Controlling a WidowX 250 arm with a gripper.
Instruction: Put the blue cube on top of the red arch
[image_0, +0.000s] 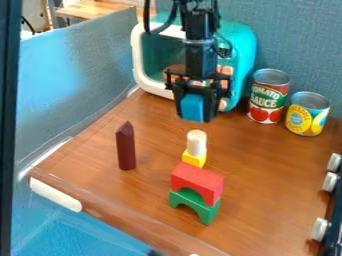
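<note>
Camera view: jaws snug around blue cube (192, 108); lettering (267, 96) on red can (265, 113), yellow can (302, 121)

The words "TOMATO SAUCE" can be read on a red can (268, 106) standing upright near the far edge of the bench (267, 170), toward its far right corner. They are pale letters on a green patch, "TOMATO" above "SAUCE". Just beside it, nearer that corner, a second can (307, 114) carries print on its yellow and blue label, too small to read.
</note>
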